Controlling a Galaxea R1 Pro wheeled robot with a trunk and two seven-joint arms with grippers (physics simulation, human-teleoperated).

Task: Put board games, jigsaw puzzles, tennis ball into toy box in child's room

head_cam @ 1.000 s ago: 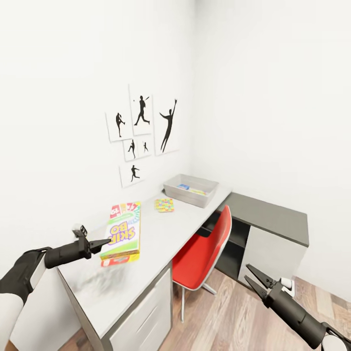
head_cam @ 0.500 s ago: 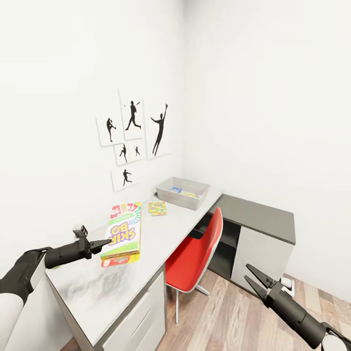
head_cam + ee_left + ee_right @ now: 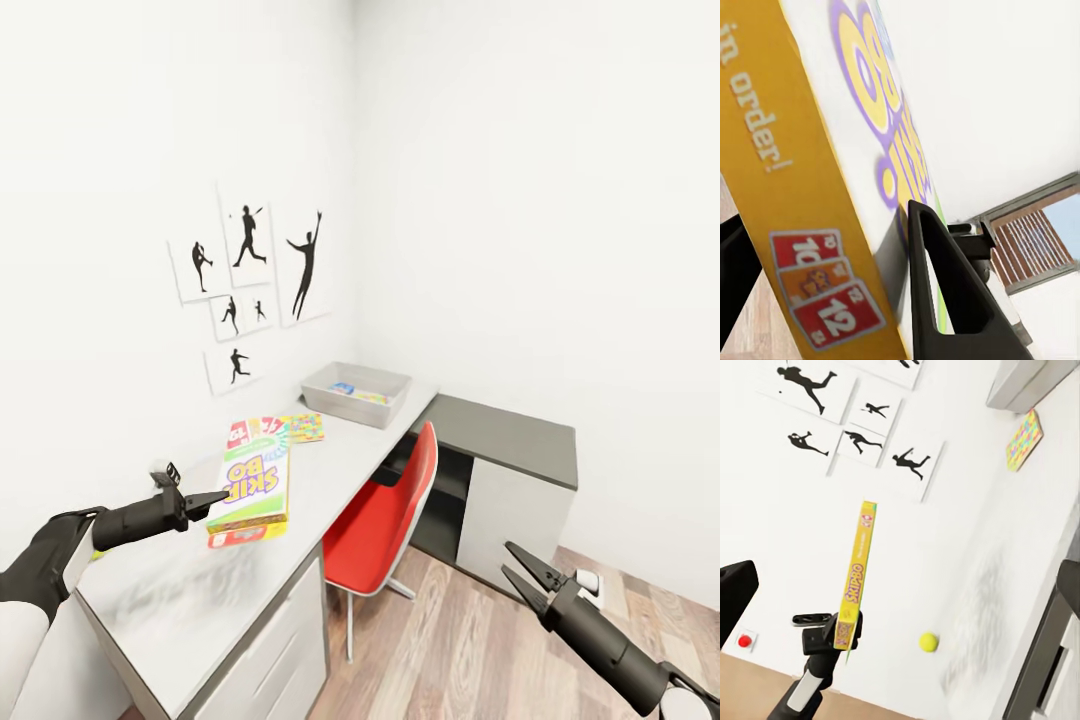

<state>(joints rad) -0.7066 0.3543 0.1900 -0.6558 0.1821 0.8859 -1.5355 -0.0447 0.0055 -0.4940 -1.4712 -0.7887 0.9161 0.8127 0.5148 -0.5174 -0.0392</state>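
Observation:
In the head view my left gripper (image 3: 218, 497) is shut on the near end of the SKIP BO board game (image 3: 252, 480), holding it flat well above the table (image 3: 170, 600). The left wrist view shows its dark fingers (image 3: 945, 300) clamping the yellow box (image 3: 810, 172). Farther along the table lie a jigsaw puzzle (image 3: 303, 427) and the toy box (image 3: 357, 392), which holds flat blue and yellow items. In the right wrist view the tennis ball (image 3: 928, 641) rests on the table near the held box (image 3: 859, 577). My right gripper (image 3: 508, 560) hangs open over the floor.
A red chair (image 3: 385, 525) is tucked at the table's front. A low cabinet with a dark top (image 3: 500, 440) stands in the corner beyond it. Black silhouette pictures (image 3: 245, 280) hang on the wall above the table. Wood-plank floor (image 3: 450, 650) lies to the right.
The whole view has shifted, so table, pictures and toy box sit further left in the picture: the camera moved. Both arms keep their pose and the left still holds the box.

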